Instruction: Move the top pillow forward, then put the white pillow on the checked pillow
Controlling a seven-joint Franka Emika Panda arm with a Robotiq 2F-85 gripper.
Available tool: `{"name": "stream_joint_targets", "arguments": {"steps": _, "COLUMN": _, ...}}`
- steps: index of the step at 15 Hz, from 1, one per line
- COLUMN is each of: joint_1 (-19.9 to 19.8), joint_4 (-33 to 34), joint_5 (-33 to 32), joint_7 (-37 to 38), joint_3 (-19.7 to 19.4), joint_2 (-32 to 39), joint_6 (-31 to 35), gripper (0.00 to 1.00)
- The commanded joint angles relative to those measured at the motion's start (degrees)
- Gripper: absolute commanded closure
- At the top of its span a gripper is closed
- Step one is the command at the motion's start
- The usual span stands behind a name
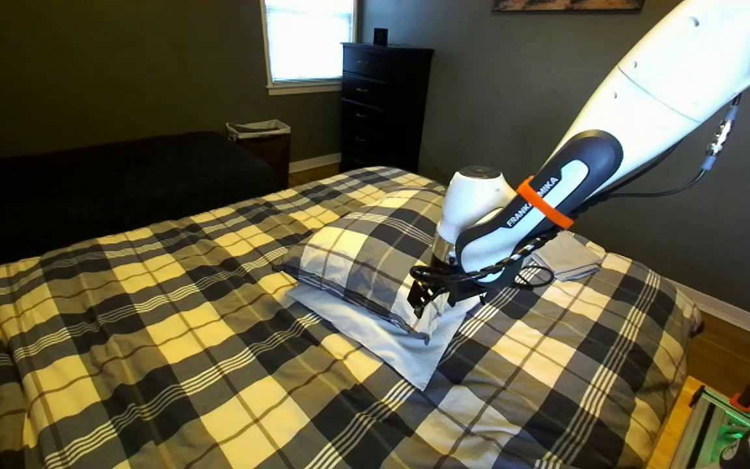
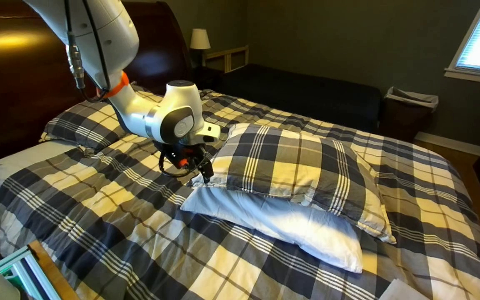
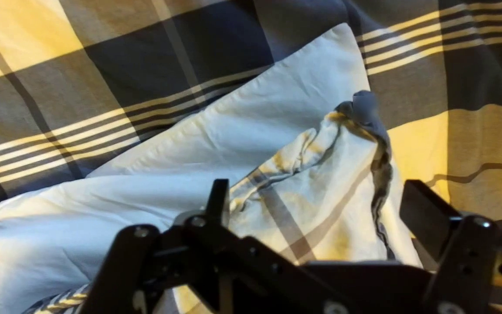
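Neither step looks done: the checked pillow (image 2: 294, 166) lies on the white pillow (image 2: 281, 225) (the task wants the white one uppermost), so the forward move and restacking both remain. Over one end of the white pillow, the tool (image 3: 316, 196) stands spread, pinching nothing, a corner of the checked pillow showing between its jaws.

I see a plaid-covered bed (image 1: 173, 326) and, lying right on it in an exterior view, a white pillow (image 1: 381, 335) below centre, folded grey cloth (image 1: 567, 256) centre-right.
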Motion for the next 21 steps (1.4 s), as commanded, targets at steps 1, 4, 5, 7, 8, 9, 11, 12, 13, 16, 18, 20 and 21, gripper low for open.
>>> {"name": "stream_joint_targets", "arguments": {"steps": 1, "joint_1": 3.3, "joint_4": 1.7, "joint_5": -1.2, "joint_7": 1.9, "joint_3": -3.4, "joint_2": 5.2, "joint_6": 5.2, "gripper": 0.00}}
{"name": "stream_joint_targets", "arguments": {"steps": 4, "joint_1": 4.1, "joint_4": 3.0, "joint_5": 0.8, "joint_7": 0.4, "joint_3": -4.0, "joint_2": 8.2, "joint_6": 7.5, "gripper": 0.35}}
{"name": "stream_joint_targets", "arguments": {"steps": 5, "joint_1": 4.0, "joint_4": 3.1, "joint_5": 1.4, "joint_7": -0.3, "joint_3": -3.8, "joint_2": 8.6, "joint_6": 7.5, "gripper": 0.42}}
{"name": "stream_joint_targets", "arguments": {"steps": 7, "joint_1": 4.4, "joint_4": 3.5, "joint_5": 0.9, "joint_7": -1.6, "joint_3": -4.2, "joint_2": 9.0, "joint_6": 6.4, "gripper": 0.58}}
{"name": "stream_joint_targets", "arguments": {"steps": 8, "joint_1": 2.9, "joint_4": 3.5, "joint_5": 2.2, "joint_7": -3.4, "joint_3": -2.5, "joint_2": 8.8, "joint_6": 5.5, "gripper": 0.65}}
{"name": "stream_joint_targets", "arguments": {"steps": 9, "joint_1": 2.2, "joint_4": 3.3, "joint_5": 2.4, "joint_7": -4.6, "joint_3": -1.8, "joint_2": 8.4, "joint_6": 4.4, "gripper": 0.74}}
{"name": "stream_joint_targets", "arguments": {"steps": 11, "joint_1": 0.7, "joint_4": 2.3, "joint_5": 3.0, "joint_7": -8.0, "joint_3": -0.3, "joint_2": 7.3, "joint_6": 2.3, "gripper": 0.87}}
{"name": "stream_joint_targets", "arguments": {"steps": 12, "joint_1": -1.3, "joint_4": 2.0, "joint_5": 3.8, "joint_7": -11.1, "joint_3": 1.7, "joint_2": 6.7, "joint_6": 0.4, "gripper": 0.95}}
{"name": "stream_joint_targets", "arguments": {"steps": 13, "joint_1": -3.1, "joint_4": 2.0, "joint_5": 5.3, "joint_7": -13.5, "joint_3": 3.5, "joint_2": 6.6, "joint_6": -0.8, "gripper": 0.99}}
{"name": "stream_joint_targets", "arguments": {"steps": 16, "joint_1": -5.6, "joint_4": 1.3, "joint_5": 6.1, "joint_7": -18.6, "joint_3": 4.3, "joint_2": 5.0, "joint_6": -8.9, "gripper": 1.00}}
{"name": "stream_joint_targets", "arguments": {"steps": 18, "joint_1": -5.7, "joint_4": 0.6, "joint_5": 4.2, "joint_7": -19.5, "joint_3": 1.8, "joint_2": 3.4, "joint_6": -14.7, "gripper": 0.99}}
{"name": "stream_joint_targets", "arguments": {"steps": 20, "joint_1": -5.9, "joint_4": -0.7, "joint_5": 1.7, "joint_7": -20.8, "joint_3": -0.3, "joint_2": 1.1, "joint_6": -20.3, "gripper": 0.99}}
{"name": "stream_joint_targets", "arguments": {"steps": 21, "joint_1": -5.5, "joint_4": -1.3, "joint_5": -0.2, "joint_7": -20.8, "joint_3": -1.4, "joint_2": -0.2, "joint_6": -22.5, "gripper": 0.99}}
